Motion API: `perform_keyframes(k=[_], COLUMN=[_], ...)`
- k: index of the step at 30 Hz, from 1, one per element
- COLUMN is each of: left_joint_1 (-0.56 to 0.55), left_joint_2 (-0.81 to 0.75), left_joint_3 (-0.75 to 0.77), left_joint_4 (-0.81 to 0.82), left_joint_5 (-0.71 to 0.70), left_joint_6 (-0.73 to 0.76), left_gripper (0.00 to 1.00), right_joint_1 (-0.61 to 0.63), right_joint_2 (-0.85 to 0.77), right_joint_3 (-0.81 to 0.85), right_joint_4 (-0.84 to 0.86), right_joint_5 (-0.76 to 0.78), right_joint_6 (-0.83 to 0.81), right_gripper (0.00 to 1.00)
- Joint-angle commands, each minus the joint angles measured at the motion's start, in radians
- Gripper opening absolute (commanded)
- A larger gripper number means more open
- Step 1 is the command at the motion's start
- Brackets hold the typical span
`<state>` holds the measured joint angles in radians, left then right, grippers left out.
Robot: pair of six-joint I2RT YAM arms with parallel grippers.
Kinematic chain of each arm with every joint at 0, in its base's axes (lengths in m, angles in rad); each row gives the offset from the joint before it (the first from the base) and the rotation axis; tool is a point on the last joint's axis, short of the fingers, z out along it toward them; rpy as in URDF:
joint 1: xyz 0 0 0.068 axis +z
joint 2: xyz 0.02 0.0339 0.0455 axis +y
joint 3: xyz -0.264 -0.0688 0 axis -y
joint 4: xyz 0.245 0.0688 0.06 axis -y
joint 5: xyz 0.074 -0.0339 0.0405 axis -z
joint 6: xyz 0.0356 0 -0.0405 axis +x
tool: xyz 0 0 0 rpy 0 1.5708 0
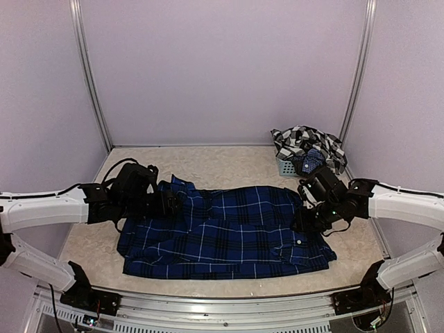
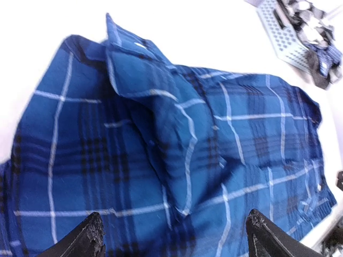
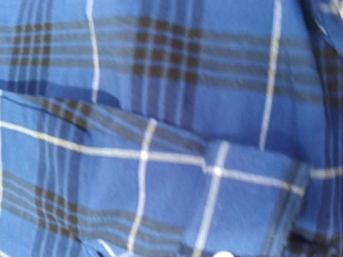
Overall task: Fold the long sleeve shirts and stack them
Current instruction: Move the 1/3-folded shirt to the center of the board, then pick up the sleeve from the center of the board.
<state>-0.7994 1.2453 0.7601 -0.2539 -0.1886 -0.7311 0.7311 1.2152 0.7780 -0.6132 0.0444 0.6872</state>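
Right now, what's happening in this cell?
Two arms are working a navy plaid shirt that lies spread on the table, partly folded. The left gripper hangs over the shirt's left end, jaws wide, holding nothing. The right gripper is down at the shirt's right edge; its jaws can't be read. A black-and-white checked shirt sits heaped on the basket at the back right, not yet folded.

A small grey-blue plastic mesh basket [image 1: 284, 166] is sitting in the far right corner of the beige speckled table [image 1: 222, 161], while pale lilac walls [image 1: 222, 69] and metal uprights [image 1: 356, 69] are enclosing it.
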Motion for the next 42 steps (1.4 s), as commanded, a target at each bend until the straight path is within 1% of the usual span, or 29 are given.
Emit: perform_keyframes(k=[1, 4, 6, 8, 10, 13, 14, 16, 17, 18, 21, 23, 25, 30, 36, 40, 42], left_joint_1=[0.077, 0.115, 0.128, 0.133, 0.135, 0.135, 0.136, 0.138, 0.14, 0.141, 0.156, 0.176, 0.203, 0.292, 0.32, 0.346, 0.354], left_joint_2=[0.113, 0.195, 0.241, 0.285, 0.324, 0.401, 0.428, 0.462, 0.472, 0.482, 0.476, 0.464, 0.444, 0.403, 0.428, 0.452, 0.457], left_joint_3=[0.049, 0.068, 0.084, 0.096, 0.11, 0.134, 0.139, 0.156, 0.159, 0.161, 0.168, 0.173, 0.182, 0.203, 0.27, 0.333, 0.378], left_joint_4=[0.055, 0.119, 0.152, 0.196, 0.222, 0.246, 0.275, 0.296, 0.312, 0.329, 0.375, 0.399, 0.412, 0.474, 0.535, 0.534, 0.523], left_joint_5=[0.039, 0.126, 0.175, 0.228, 0.255, 0.287, 0.295, 0.306, 0.316, 0.32, 0.354, 0.378, 0.404, 0.525, 0.613, 0.656, 0.687], left_joint_6=[0.095, 0.11, 0.117, 0.116, 0.105, 0.098, 0.096, 0.095, 0.096, 0.097, 0.107, 0.113, 0.113, 0.048, -0.023, -0.018, 0.022], left_gripper=[0.87, 0.84, 0.82, 0.81, 0.81, 0.77, 0.74, 0.62, 0.51, 0.43, 0.22, 0.13, 0.07, 0.01, 0.0, 0.0, 0.0], right_joint_1=[0.011, 0.01, 0.011, 0.011, 0.011, 0.01, 0.01, 0.011, 0.011, 0.012, 0.011, 0.011, 0.012, 0.011, 0.012, 0.012, 0.011], right_joint_2=[0.039, 0.054, 0.061, 0.067, 0.078, 0.102, 0.111, 0.131, 0.14, 0.148, 0.174, 0.189, 0.201, 0.222, 0.254, 0.248, 0.242], right_joint_3=[0.045, 0.054, 0.056, 0.053, 0.051, 0.053, 0.056, 0.061, 0.066, 0.068, 0.068, 0.067, 0.067, 0.06, 0.052, 0.049, 0.047], right_joint_4=[0.062, 0.082, 0.092, 0.104, 0.117, 0.135, 0.139, 0.144, 0.147, 0.151, 0.174, 0.189, 0.197, 0.209, 0.234, 0.231, 0.23], right_joint_5=[0.015, 0.011, 0.009, 0.009, 0.007, -0.003, -0.004, -0.008, -0.009, -0.014, -0.03, -0.042, -0.043, -0.043, -0.096, -0.092, -0.089], right_joint_6=[-0.066, -0.077, -0.081, -0.082, -0.084, -0.089, -0.091, -0.097, -0.101, -0.103, -0.104, -0.105, -0.104, -0.106, -0.106, -0.111, -0.114], right_gripper=[0.44, 0.44, 0.44, 0.44, 0.44, 0.44, 0.44, 0.44, 0.44, 0.44, 0.44, 0.44, 0.43, 0.44, 0.43, 0.43, 0.43])
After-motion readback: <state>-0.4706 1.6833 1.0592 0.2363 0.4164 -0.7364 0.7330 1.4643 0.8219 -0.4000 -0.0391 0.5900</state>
